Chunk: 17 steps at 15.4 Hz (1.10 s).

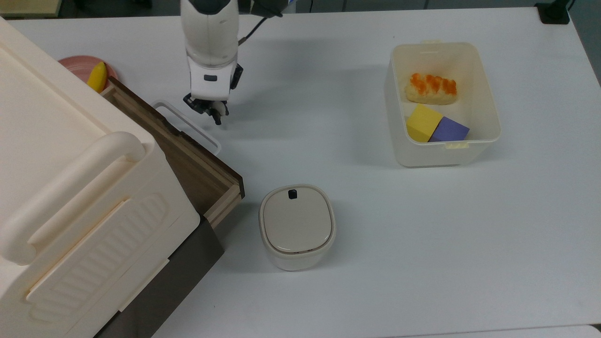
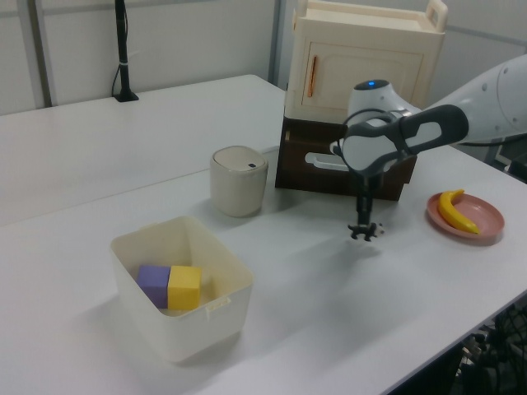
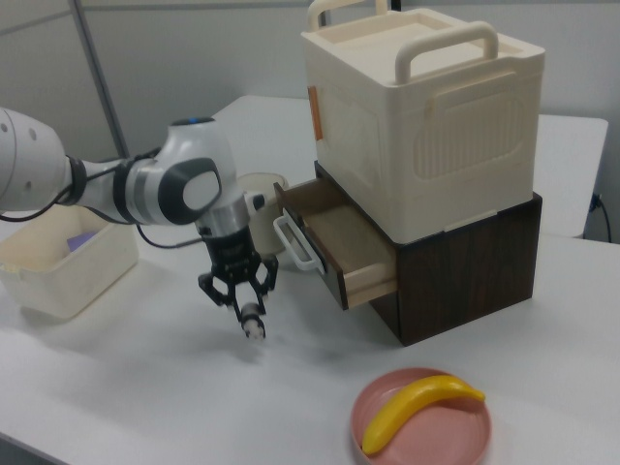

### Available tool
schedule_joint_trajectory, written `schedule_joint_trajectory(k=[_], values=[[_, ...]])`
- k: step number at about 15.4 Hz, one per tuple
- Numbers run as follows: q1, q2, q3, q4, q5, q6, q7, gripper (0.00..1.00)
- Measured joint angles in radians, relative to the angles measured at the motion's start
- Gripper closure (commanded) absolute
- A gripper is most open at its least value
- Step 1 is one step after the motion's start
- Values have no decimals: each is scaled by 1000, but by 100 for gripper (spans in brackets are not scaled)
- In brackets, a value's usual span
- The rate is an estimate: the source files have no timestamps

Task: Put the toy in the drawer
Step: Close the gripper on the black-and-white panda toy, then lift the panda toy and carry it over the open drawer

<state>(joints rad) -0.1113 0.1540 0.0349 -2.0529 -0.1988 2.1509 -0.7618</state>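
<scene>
We see the jaws (image 3: 251, 320) pinching the toy (image 3: 253, 328) above the worktop (image 1: 328, 117); the open drawer (image 3: 339, 237) lies just toward the right view's right, higher.

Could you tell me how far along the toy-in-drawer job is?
Done: the drawer stands open, and the gripper is shut on the toy, lifted off the table. In hand: carrying it, beside the drawer handle. Left: move over the drawer and release.

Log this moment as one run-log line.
phase: carry | gripper: shut on panda toy, lifted off table | drawer: open, empty | next: move over drawer
</scene>
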Motion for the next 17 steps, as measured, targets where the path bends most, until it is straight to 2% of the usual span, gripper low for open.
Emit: schedule_joint_trajectory(k=[3,6,12,17], values=[[13,0,43,67,56,0,117,100],[14,-1,58,139,123,0,175,100],[12,-3,58,294,233,-1,202,100],[-5,-2,43,349,287,-9,208,100]])
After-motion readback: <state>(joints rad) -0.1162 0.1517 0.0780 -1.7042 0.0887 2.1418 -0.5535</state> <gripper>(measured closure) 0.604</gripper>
